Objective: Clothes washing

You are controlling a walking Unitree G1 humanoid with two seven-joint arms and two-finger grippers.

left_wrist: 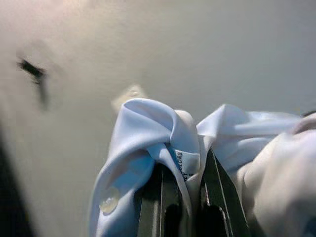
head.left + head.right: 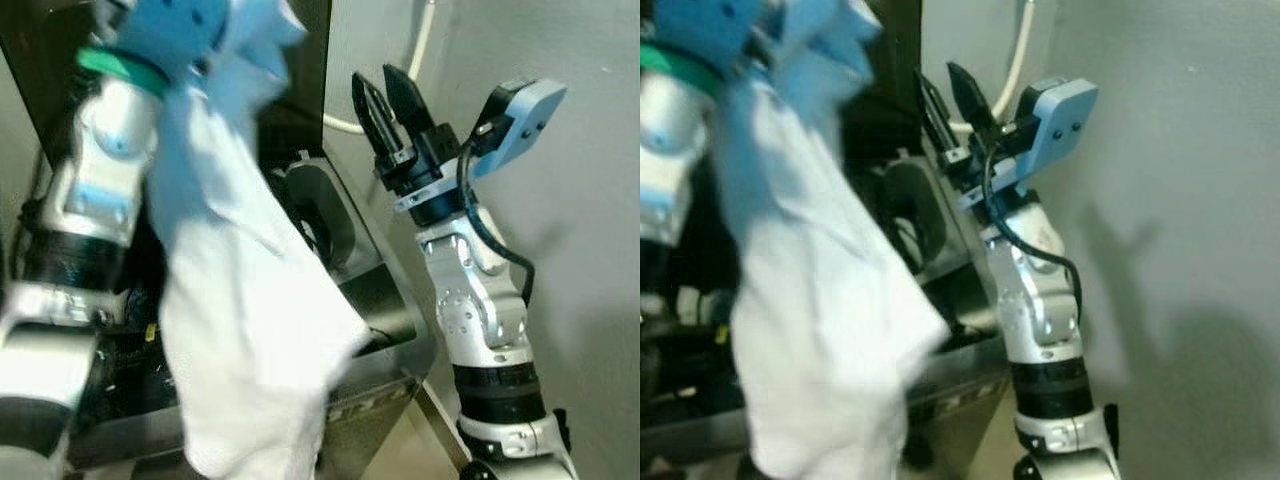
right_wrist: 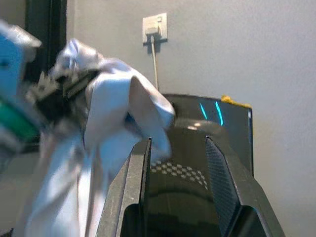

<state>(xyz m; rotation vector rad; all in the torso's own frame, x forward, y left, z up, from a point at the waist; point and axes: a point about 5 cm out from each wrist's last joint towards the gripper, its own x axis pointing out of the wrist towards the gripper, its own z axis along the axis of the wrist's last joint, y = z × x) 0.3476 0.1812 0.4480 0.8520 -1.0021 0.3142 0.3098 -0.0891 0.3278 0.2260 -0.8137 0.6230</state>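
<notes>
The left claw (image 1: 182,197) is being held high at the robot's upper left, its two black fingers (image 1: 160,202) pinching a bunched fold of a white shirt (image 2: 255,330); the wrist view is showing the cloth squeezed between them, with a small label (image 1: 180,163) just above the fingertips and a pale button (image 1: 108,202) on the fold beside them. The shirt is hanging down from that grip in a long loose drape, well off any surface, and is covering much of the open washer (image 2: 385,300) behind it. The washer's dark lid (image 2: 300,50) is standing raised at the back, and its steel rim is showing to the right of the cloth. The right claw (image 2: 385,95) is raised beside the shirt, apart from it, with its fingers spread and nothing between them. In the right wrist view the fingers are framing the washer's dark top (image 3: 197,143), where two thin blue lights (image 3: 210,109) are glowing. A wall socket (image 3: 154,27) is sitting on the grey wall (image 2: 560,250) above the machine, with a white cord (image 3: 155,64) running down from it.
</notes>
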